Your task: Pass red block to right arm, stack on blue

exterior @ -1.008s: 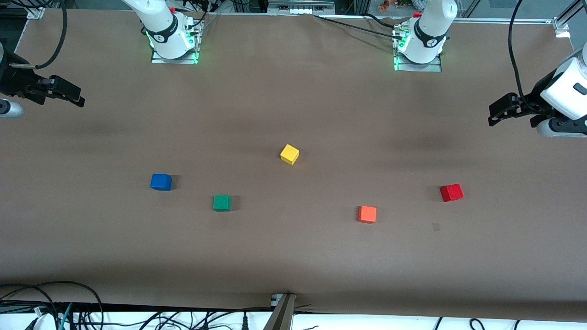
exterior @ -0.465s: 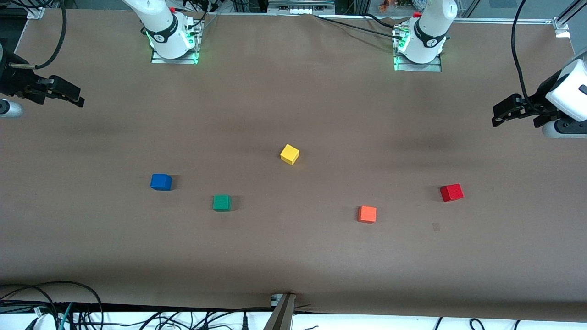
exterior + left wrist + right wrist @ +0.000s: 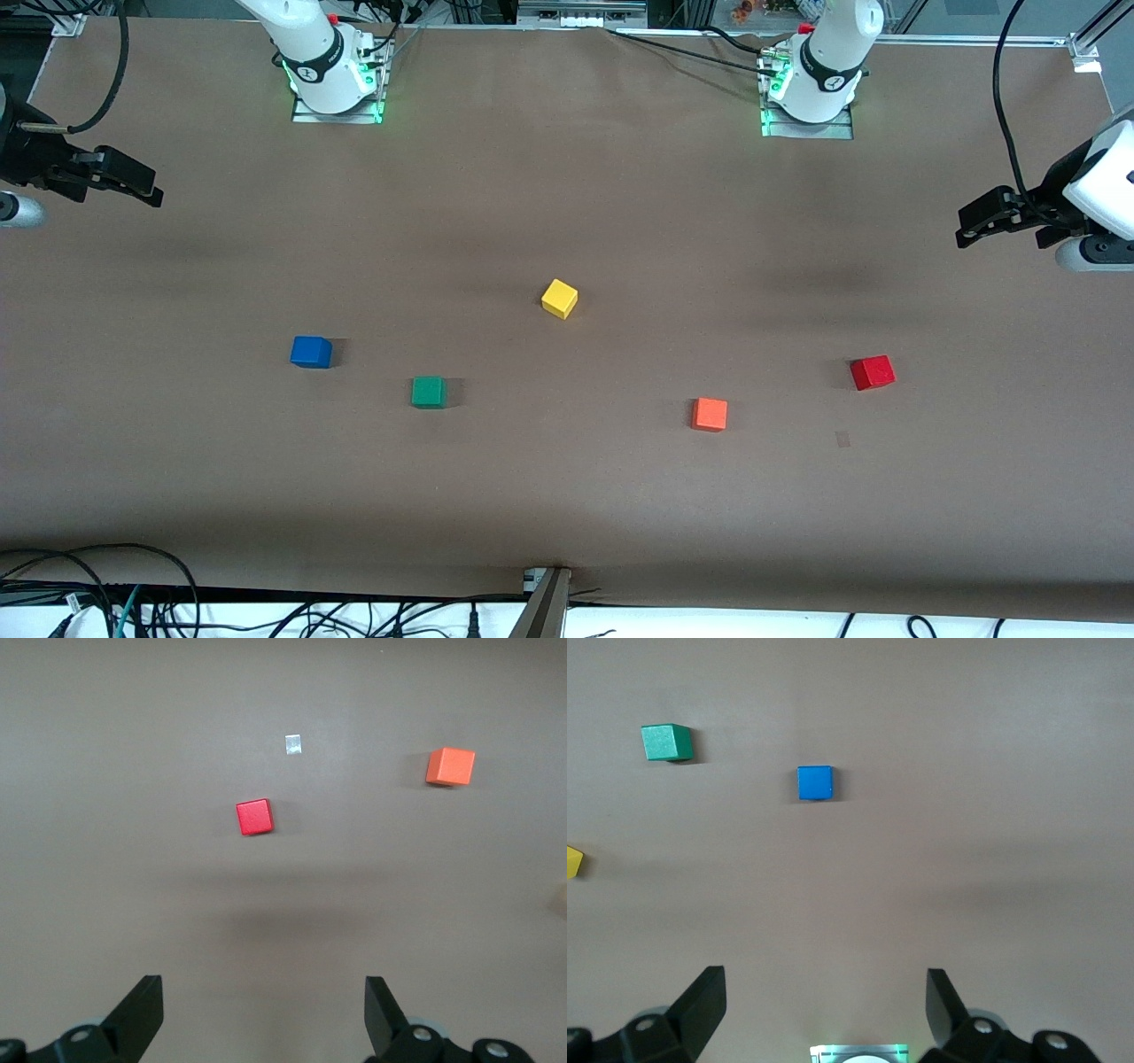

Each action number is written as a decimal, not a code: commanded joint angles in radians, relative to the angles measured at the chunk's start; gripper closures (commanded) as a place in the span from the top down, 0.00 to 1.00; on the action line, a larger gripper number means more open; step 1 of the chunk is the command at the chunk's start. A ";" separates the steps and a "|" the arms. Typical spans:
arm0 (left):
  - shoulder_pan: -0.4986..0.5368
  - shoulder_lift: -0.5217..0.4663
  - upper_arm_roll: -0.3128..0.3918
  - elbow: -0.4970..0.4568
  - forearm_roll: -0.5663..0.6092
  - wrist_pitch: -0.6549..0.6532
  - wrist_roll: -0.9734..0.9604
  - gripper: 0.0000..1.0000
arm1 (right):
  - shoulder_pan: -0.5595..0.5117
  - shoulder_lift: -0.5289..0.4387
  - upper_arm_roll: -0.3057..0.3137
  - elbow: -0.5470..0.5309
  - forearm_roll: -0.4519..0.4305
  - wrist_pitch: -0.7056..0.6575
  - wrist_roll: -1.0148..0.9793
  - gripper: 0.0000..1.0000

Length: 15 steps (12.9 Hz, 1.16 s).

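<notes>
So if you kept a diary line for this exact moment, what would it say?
left tool: open, empty, up at its table end | right tool: open, empty, waiting | red block: on table, untouched | blue cube: bare

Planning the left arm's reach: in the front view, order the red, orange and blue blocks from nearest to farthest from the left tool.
1. red block, toward the left arm's end, nearest the left tool
2. orange block, nearer mid-table
3. blue block, toward the right arm's end
</notes>
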 commanded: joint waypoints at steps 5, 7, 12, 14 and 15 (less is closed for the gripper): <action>0.003 0.000 -0.002 0.003 0.020 -0.006 0.019 1.00 | -0.005 0.000 -0.001 0.007 0.019 -0.009 -0.006 1.00; 0.003 0.000 -0.002 0.001 0.021 -0.010 0.014 1.00 | -0.005 0.000 -0.001 0.007 0.019 -0.009 -0.005 1.00; 0.000 0.064 -0.007 0.012 0.045 -0.011 0.023 1.00 | -0.005 0.000 -0.001 0.007 0.019 -0.010 -0.006 1.00; -0.015 0.074 -0.016 0.014 0.117 -0.010 0.013 1.00 | -0.005 0.000 0.000 0.007 0.019 -0.010 -0.006 1.00; -0.012 0.089 -0.019 0.014 0.160 -0.020 0.013 1.00 | -0.005 0.000 0.000 0.007 0.019 -0.010 -0.005 1.00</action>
